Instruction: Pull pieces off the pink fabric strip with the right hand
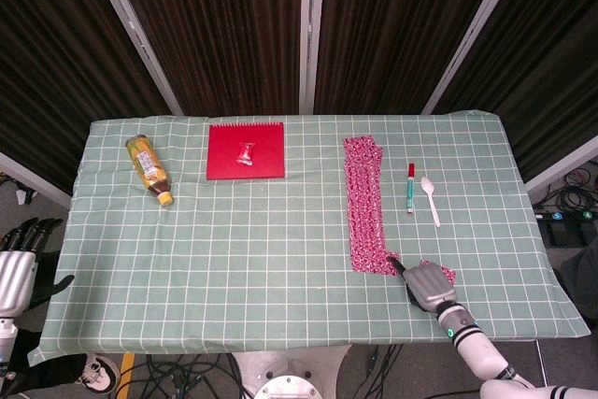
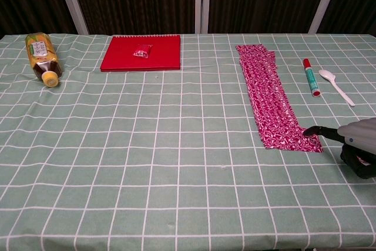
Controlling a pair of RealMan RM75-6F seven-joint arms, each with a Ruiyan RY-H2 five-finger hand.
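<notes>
The pink patterned fabric strip (image 1: 364, 203) (image 2: 267, 98) lies lengthwise right of the table's middle, its near end bent to the right. My right hand (image 1: 425, 285) (image 2: 358, 140) rests low at that near end, with one dark fingertip (image 2: 311, 130) touching the strip's right corner. I see nothing held in it. A small torn pink piece (image 1: 447, 274) pokes out just right of the hand; the chest view hides it. My left hand (image 1: 14, 273) hangs off the table's left side, fingers apart and empty.
A red notebook (image 1: 246, 149) (image 2: 141, 53) with a small wrapped candy on it lies at the back. A bottle (image 1: 148, 161) (image 2: 41, 54) lies far left. A red-and-green marker (image 1: 410, 186) (image 2: 311, 76) and a white spoon (image 1: 430, 198) (image 2: 336, 85) lie right of the strip.
</notes>
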